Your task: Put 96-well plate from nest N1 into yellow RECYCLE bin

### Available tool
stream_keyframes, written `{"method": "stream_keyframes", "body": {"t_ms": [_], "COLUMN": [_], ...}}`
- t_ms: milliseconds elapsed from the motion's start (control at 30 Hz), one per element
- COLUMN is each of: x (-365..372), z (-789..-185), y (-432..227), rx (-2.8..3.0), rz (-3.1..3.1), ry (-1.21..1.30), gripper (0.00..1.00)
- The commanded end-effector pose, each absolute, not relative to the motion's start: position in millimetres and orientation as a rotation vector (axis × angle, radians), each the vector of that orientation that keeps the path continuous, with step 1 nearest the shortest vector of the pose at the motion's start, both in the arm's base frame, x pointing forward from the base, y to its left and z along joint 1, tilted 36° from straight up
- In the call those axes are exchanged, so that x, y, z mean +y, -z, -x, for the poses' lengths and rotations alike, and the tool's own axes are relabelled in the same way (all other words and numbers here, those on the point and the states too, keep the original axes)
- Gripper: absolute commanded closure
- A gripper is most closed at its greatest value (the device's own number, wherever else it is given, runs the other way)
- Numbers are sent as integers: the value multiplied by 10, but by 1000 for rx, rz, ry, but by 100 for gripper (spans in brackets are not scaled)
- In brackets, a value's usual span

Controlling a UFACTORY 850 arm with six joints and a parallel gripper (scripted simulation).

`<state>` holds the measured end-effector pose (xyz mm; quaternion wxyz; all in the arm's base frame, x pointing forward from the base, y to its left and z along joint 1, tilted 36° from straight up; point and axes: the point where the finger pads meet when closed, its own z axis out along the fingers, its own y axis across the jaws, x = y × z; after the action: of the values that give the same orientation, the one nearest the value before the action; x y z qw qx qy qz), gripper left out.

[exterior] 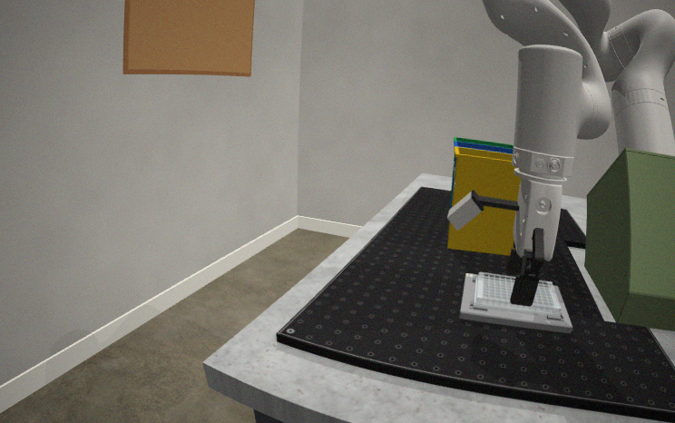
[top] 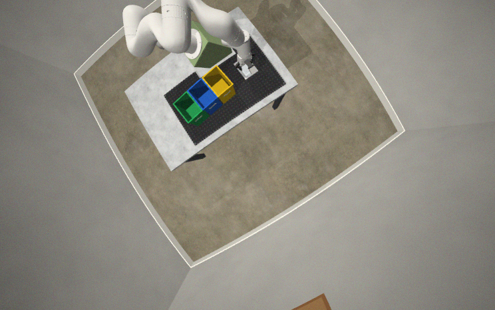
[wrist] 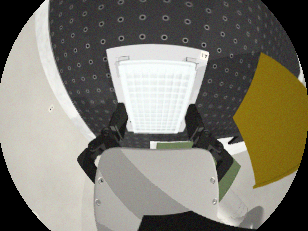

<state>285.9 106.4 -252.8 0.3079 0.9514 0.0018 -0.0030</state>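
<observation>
The clear 96-well plate (exterior: 510, 292) lies in the pale grey plate nest (exterior: 515, 314) on the black mat; it also shows in the wrist view (wrist: 159, 97) and from above (top: 247, 71). My gripper (exterior: 525, 291) is open, lowered over the plate, with its dark fingers standing on either side of the plate's near end. Whether the fingers touch the plate I cannot tell. The yellow bin (top: 217, 84) stands upright beside the nest, at the end of a row of three bins, and shows behind the gripper (exterior: 482, 199) and at the wrist view's right (wrist: 274, 120).
A blue bin (top: 203, 96) and a green bin (top: 189, 107) stand in a row touching the yellow one. A large olive-green block (exterior: 632, 233) stands close to the nest on the arm's side. The mat's edge and the table edge lie in front.
</observation>
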Motion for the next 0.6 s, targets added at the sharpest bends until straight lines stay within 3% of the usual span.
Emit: {"method": "stream_keyframes", "body": {"t_ms": [0,567], "x": [1055,1028], "z": [-2866,-2866], "y": [2549,2587], "rx": [5,5], "rz": [-2517,-2517], "ry": [6,6], "gripper": [0,0]}}
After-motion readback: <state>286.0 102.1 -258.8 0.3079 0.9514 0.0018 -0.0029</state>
